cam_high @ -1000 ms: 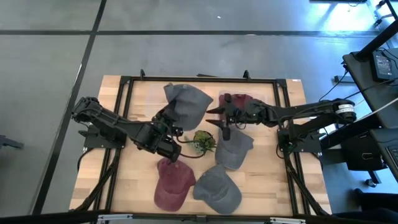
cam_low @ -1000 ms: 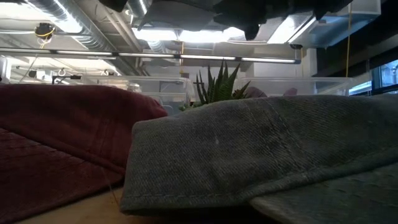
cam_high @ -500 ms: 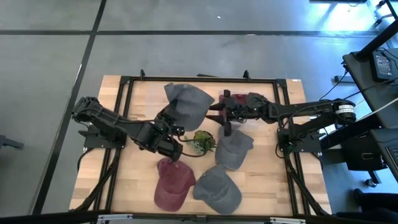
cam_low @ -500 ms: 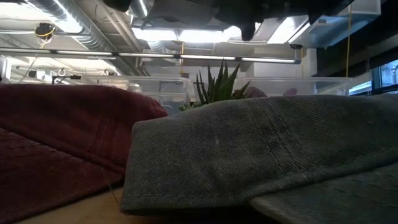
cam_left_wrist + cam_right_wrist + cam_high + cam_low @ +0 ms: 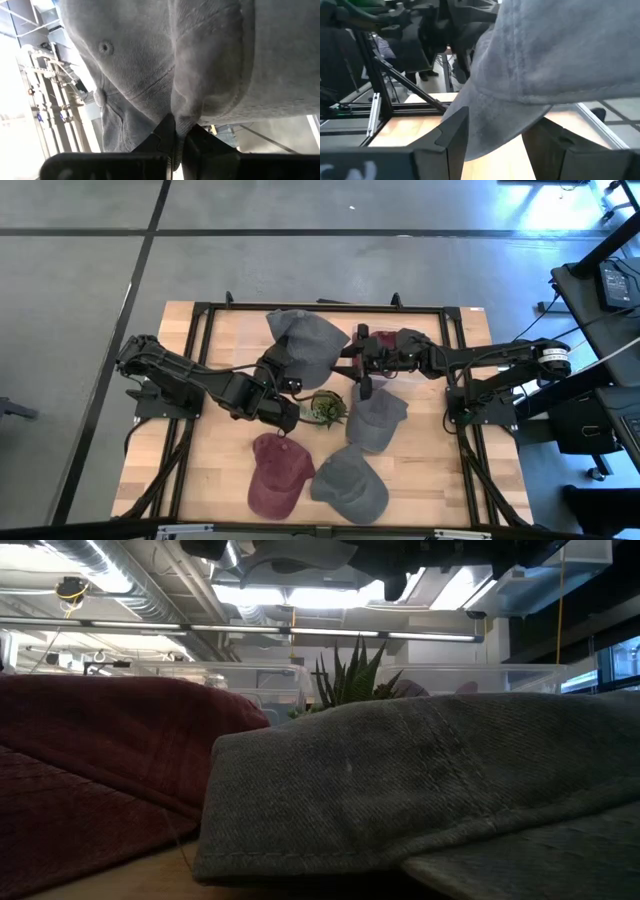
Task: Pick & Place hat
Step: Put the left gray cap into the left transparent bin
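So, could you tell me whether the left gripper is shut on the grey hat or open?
Shut: in the left wrist view the left gripper pinches a fold of the grey hat.

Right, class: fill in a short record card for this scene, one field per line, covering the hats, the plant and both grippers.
held hat: grey hat, lifted over the table's far middle
left gripper: shut on the grey hat's edge
right gripper: open, its fingers either side of the same hat's brim
hats lying on table: a red hat and two more grey ones
plant: small green one, mid-table
table: light wood with a black frame
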`<action>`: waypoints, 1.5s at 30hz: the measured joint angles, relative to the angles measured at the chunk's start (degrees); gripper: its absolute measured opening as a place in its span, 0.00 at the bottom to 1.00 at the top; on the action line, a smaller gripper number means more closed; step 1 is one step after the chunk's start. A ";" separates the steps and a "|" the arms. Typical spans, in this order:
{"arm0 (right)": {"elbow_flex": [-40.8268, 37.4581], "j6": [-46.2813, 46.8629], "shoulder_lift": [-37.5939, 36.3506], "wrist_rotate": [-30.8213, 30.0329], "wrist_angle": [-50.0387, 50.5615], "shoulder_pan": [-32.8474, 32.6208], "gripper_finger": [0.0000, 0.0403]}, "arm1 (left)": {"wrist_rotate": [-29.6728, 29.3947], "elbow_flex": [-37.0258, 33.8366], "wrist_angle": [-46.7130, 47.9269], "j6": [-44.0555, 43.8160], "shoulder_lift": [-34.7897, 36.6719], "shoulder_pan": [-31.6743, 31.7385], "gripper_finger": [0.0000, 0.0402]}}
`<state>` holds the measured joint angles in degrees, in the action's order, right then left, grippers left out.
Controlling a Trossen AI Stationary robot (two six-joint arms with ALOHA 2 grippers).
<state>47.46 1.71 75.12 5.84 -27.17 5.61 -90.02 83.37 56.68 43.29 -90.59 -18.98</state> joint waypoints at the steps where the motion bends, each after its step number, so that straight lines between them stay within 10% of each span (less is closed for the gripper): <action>1: 0.00 -0.48 0.01 0.43 -0.41 0.00 0.43 | -0.02 0.00 0.00 0.00 0.00 0.02 0.01; 13: 0.00 -6.54 0.06 2.15 -0.50 -0.04 0.04 | 3.75 0.00 0.00 1.24 0.09 0.07 0.05; 28: 0.00 -6.75 0.10 0.74 -0.44 1.10 0.04 | 7.73 0.00 0.11 -1.13 2.96 -2.01 0.25; 39: 0.00 -10.03 0.08 3.02 9.31 3.37 0.04 | 37.62 0.02 -0.51 -28.79 15.54 -0.66 0.40; 45: 0.00 -10.95 0.07 10.13 8.78 3.28 0.04 | 58.20 0.02 -8.12 -26.46 18.48 8.43 0.42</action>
<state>47.46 -9.24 75.18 15.98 -18.39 8.88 -31.82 83.40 48.56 16.82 -72.11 -10.55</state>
